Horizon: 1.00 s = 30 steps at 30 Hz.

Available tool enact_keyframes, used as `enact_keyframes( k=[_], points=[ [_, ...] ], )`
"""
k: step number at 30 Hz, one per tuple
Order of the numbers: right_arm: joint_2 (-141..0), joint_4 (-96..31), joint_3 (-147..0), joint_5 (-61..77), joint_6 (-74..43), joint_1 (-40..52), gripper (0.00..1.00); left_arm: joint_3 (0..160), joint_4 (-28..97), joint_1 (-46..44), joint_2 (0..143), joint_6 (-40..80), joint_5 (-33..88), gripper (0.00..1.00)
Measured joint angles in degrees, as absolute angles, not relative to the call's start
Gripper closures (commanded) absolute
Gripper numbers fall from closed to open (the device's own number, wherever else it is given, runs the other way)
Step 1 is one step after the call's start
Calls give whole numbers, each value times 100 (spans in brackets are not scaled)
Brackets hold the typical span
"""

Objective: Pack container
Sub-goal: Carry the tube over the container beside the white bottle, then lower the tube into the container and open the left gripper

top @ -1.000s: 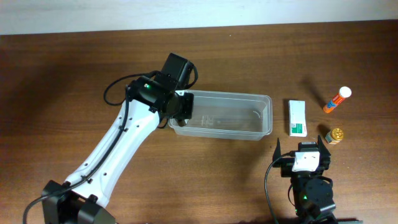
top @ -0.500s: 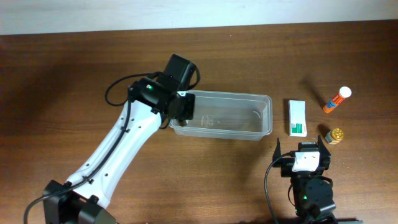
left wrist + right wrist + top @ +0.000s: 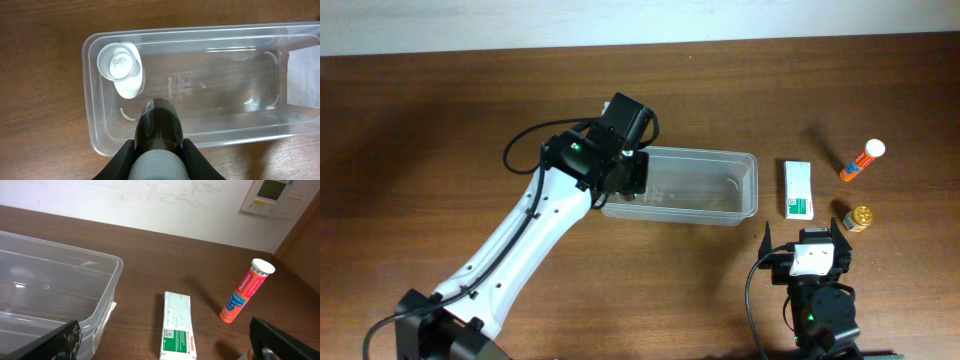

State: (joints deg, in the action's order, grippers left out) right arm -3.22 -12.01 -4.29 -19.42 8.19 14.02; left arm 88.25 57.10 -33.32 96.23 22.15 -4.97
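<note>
Overhead view: we find the container (image 3: 700,152) just right of the frame centre, lying left to right on the table (image 3: 420,150). The left gripper (image 3: 628,172) sits over the container's left end; we cannot tell here how its jaws stand. The right gripper (image 3: 804,233) is at the lower right, fingers spread with nothing between them. A white-and-green box (image 3: 798,189) lies just right of the container. An orange tube (image 3: 862,160) and a small gold-capped jar (image 3: 860,218) lie further right

Left wrist view: the left gripper pinches a dark bottle (image 3: 160,125) at the lower centre, over the container's interior. A white bottle (image 3: 122,70) lies inside the container, at its upper left corner

Right wrist view: the fingers (image 3: 65,340) stand wide apart at the lower corners. The container fills the left, the box lies at the lower centre and the tube is at the right
</note>
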Motion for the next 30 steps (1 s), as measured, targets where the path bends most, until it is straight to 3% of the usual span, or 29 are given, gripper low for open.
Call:
enact_keyframes(
  k=[30],
  points=[
    [-322, -1201, -429, -1942, 823, 1402, 2, 8805, 4805, -3605, 10827, 2381, -875, 78]
  ],
)
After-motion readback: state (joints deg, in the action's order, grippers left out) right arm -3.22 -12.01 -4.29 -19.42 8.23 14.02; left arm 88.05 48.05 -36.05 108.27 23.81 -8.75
